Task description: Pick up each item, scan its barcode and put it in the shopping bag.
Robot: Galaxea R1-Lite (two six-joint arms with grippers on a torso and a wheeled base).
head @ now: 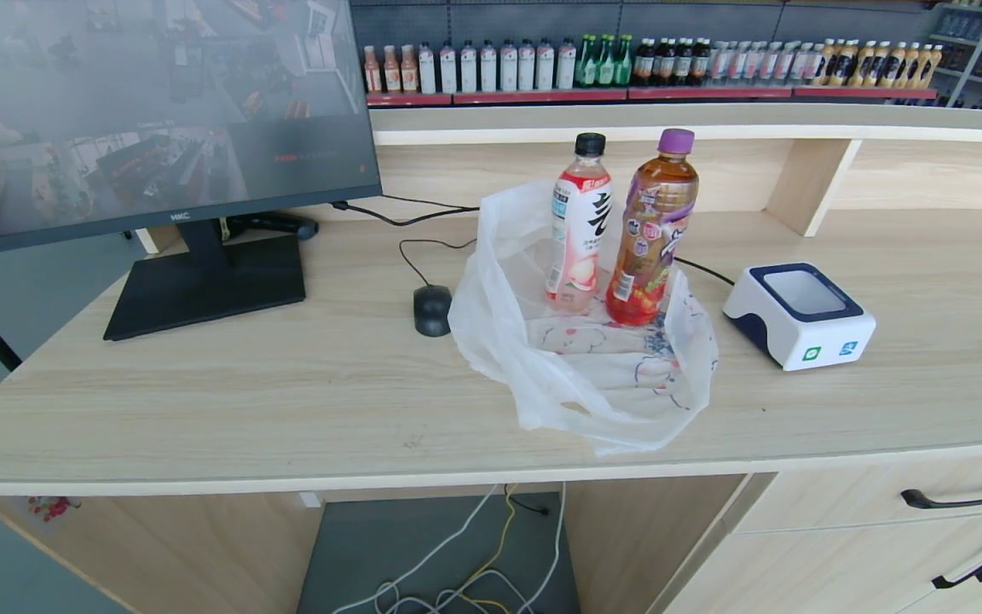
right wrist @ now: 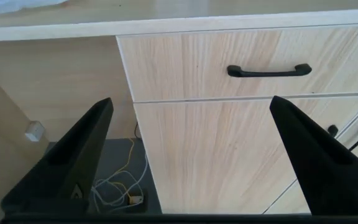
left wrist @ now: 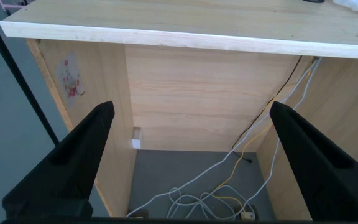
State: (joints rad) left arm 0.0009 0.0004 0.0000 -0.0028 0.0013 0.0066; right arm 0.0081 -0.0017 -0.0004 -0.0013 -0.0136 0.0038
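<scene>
Presently, pink bottle (head: 579, 223) and brown bottle (head: 653, 230) stand upright in the shopping bag (head: 593, 384) on the counter (head: 286, 384). Left gripper (left wrist: 191, 107) and right gripper (right wrist: 191, 101): jaws wide apart, empty.

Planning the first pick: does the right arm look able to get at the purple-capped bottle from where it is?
Probably not directly: the open right gripper sits below the counter edge, facing the drawers. Once raised, the purple-capped bottle looks reachable; the scanner stands apart from it.
</scene>
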